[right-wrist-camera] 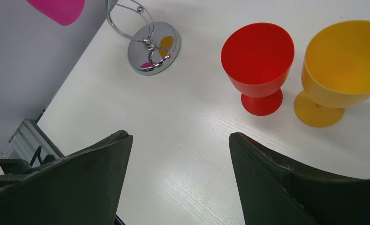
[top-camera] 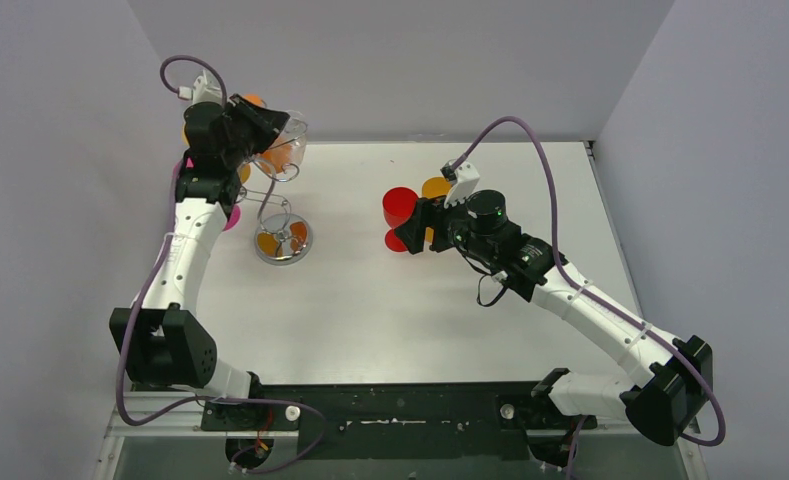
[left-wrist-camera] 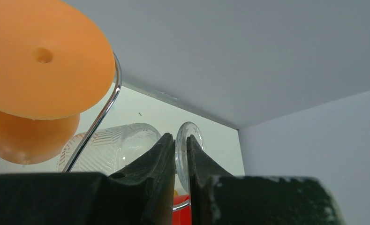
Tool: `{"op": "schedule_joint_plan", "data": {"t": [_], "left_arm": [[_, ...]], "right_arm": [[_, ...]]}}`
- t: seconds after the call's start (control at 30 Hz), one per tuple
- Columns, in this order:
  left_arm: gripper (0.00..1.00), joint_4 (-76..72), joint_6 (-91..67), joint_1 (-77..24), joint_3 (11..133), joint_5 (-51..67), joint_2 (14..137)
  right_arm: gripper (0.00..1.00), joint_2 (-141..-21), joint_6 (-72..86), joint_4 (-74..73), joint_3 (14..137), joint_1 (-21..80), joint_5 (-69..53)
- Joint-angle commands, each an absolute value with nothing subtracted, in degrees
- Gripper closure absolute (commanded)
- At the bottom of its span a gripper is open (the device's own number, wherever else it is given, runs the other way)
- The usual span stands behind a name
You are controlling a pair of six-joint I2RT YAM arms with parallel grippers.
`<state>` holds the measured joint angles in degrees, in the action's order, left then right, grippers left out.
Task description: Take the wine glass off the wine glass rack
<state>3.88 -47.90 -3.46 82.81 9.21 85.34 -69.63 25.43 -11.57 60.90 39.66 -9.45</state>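
left gripper point(left-wrist-camera: 181, 152) was pinched shut on the stem of the wine glass point(left-wrist-camera: 122, 147), which lay tipped sideways up by the top arms of the rack point(top-camera: 282, 243), beside an orange cup point(left-wrist-camera: 42, 61). right gripper point(right-wrist-camera: 178, 140) hung with jaws wide apart above the table point(right-wrist-camera: 183, 122), near a red cup point(right-wrist-camera: 258, 58) and a yellow cup point(right-wrist-camera: 344, 61).

The white table top point(top-camera: 390, 300) is lit brightly and evenly from above. Soft, pale shadows are cast under the red plastic goblet point(right-wrist-camera: 258, 65). Colours are mirrored in the shiny round metal base point(right-wrist-camera: 154, 47). Small glints are seen on the clear ribbed wine glass point(left-wrist-camera: 108, 145). The big orange plastic disc point(left-wrist-camera: 42, 56) and black fingers point(left-wrist-camera: 154, 187) are blurred.
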Motion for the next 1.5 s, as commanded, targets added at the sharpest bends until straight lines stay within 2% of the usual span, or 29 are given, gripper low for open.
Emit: {"op": "schedule_joint_plan", "data": {"t": [0.0, 0.3, 0.63, 1.47], "left_arm": [[1.0, -3.8, -49.4, -2.4, 84.1, 15.4, 84.2], [1.0, -0.7, -47.9, -2.0, 84.0, 20.1, 83.9], [1.0, -3.9, -49.3, -1.0, 84.2, 29.5, 86.3], [1.0, 6.6, -44.7, -0.3, 86.8, 28.8, 83.4]], "right_arm": [[0.22, -69.3, 26.1, -8.3, 61.3, 39.2, -9.5], [0.22, -69.4, 26.1, -8.3, 61.3, 39.2, -9.6], [0.22, -69.5, 25.9, -8.2, 61.4, 39.1, -9.6], [0.22, -70.6, 26.8, -8.4, 61.6, 39.2, -9.9]]}}
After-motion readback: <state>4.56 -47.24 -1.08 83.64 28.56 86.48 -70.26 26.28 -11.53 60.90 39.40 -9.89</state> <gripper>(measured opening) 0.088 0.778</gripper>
